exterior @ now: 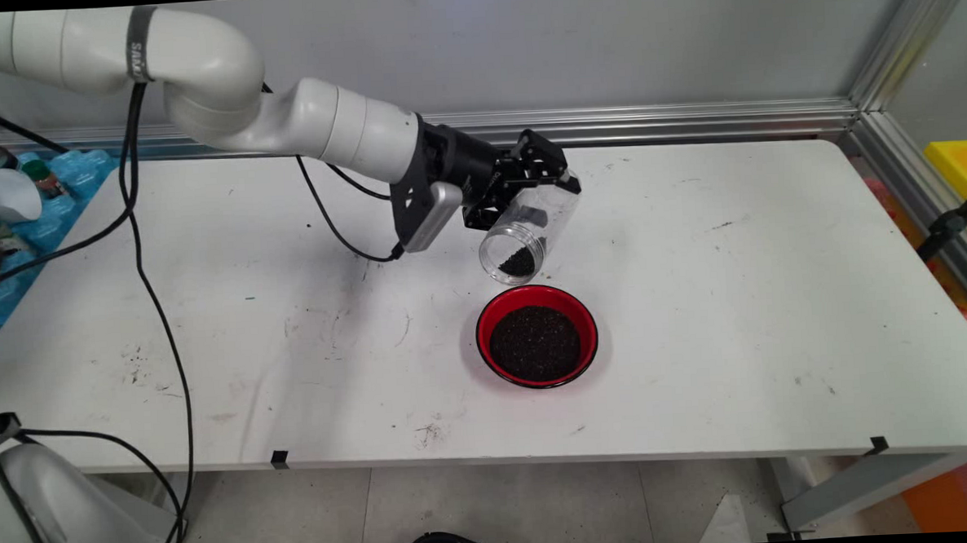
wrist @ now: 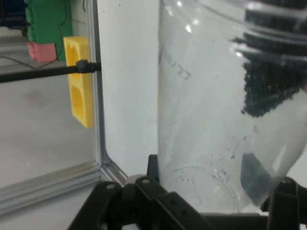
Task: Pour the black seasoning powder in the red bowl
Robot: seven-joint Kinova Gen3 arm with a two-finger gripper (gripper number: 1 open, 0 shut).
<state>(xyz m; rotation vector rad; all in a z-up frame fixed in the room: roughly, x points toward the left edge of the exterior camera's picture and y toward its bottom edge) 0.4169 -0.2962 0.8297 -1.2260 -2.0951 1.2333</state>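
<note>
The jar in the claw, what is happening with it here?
The claw grips a clear jar and holds it tilted, mouth down, just above a red bowl on the white table. The bowl is full of dark grains. A few grains lie at the jar's mouth.
</note>
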